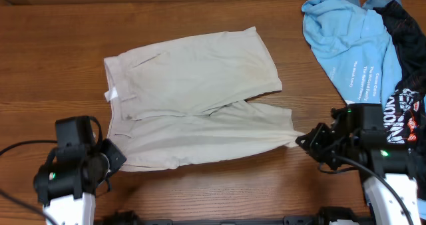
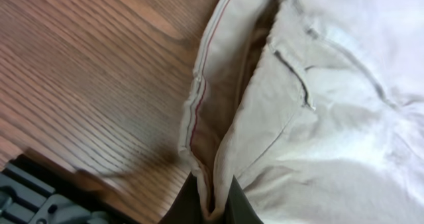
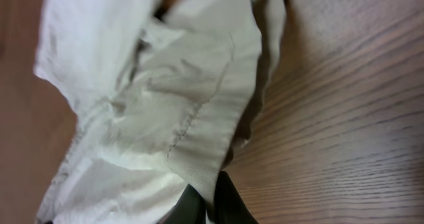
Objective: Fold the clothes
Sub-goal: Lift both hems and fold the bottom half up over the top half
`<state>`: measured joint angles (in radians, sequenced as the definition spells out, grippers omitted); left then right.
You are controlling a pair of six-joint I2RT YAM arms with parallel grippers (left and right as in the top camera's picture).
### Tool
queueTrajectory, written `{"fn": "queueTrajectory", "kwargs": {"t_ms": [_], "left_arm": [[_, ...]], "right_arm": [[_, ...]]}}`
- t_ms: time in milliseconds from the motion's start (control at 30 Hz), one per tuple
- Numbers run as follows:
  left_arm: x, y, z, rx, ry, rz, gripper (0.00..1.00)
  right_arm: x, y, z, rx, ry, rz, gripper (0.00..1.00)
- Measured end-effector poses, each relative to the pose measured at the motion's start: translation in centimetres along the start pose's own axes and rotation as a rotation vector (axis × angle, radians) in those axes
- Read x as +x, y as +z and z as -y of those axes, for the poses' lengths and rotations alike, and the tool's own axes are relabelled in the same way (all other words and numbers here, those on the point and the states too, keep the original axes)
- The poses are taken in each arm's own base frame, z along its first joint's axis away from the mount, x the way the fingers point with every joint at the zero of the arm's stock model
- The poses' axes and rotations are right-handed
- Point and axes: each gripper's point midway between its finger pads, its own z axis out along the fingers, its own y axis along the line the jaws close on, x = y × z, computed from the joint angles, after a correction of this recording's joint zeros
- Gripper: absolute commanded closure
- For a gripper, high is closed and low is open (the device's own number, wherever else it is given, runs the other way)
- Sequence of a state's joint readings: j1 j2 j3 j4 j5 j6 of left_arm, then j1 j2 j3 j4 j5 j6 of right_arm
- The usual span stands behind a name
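1. Left gripper (image 1: 113, 157): the jaws are clenched on the near-left waistband corner of the beige shorts (image 1: 193, 95).
2. Right gripper (image 1: 303, 142): the jaws are clamped on the tip of the near leg hem, where the cloth draws to a point.
3. Shorts: they lie spread on the wooden table (image 1: 213, 198), with the waistband to the left and the legs to the right. The near leg is stretched between the two grippers.
4. Left wrist view only: a thin fold of waistband sits between two dark fingers (image 2: 185, 207). A reddish stitched line runs along the inner edge.
5. Right wrist view only: the hem, with its stitched seam, is pinched between the fingers (image 3: 232, 207). Bare wood lies beside it.
6. Overhead view only: a light blue T-shirt (image 1: 346, 38) and a black garment (image 1: 406, 112) lie at the far right, well apart from the shorts.
7. Arms: both reach in from the near edge, well above the table. The left arm points right and the right arm points left.
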<state>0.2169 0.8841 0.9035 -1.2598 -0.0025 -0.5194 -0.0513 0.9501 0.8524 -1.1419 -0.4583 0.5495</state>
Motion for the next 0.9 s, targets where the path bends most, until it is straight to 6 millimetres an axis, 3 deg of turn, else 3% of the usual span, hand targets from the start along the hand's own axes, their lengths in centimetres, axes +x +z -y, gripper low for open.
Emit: {"fn": "queueTrajectory", "kwargs": {"t_ms": [200, 333, 433, 667, 900], "left_arm": [[0.3, -3.1, 0.4, 0.075, 0.001, 0.074, 0.96], [-0.8, -4.1, 1.2, 0.127, 0.001, 0.148, 0.96], [-2.1, -4.4, 1.9, 0.158, -0.008, 0.197, 0.96], [-5.8, -4.1, 4.2, 0.219, -0.033, 0.281, 0.96], [-8.5, 0.0, 5.6, 0.172, -0.049, 0.214, 0.96]], "right_arm": [[-1.2, -3.9, -2.1, -0.025, -0.062, 0.134, 0.96], [-2.7, -6.0, -4.3, -0.057, -0.135, 0.211, 0.96], [-4.2, -6.5, -5.7, -0.057, -0.18, 0.212, 0.96], [-9.2, -2.8, -8.2, -0.005, -0.257, 0.122, 0.96], [-13.4, 1.0, -11.5, 0.016, -0.362, 0.114, 0.96]]}}
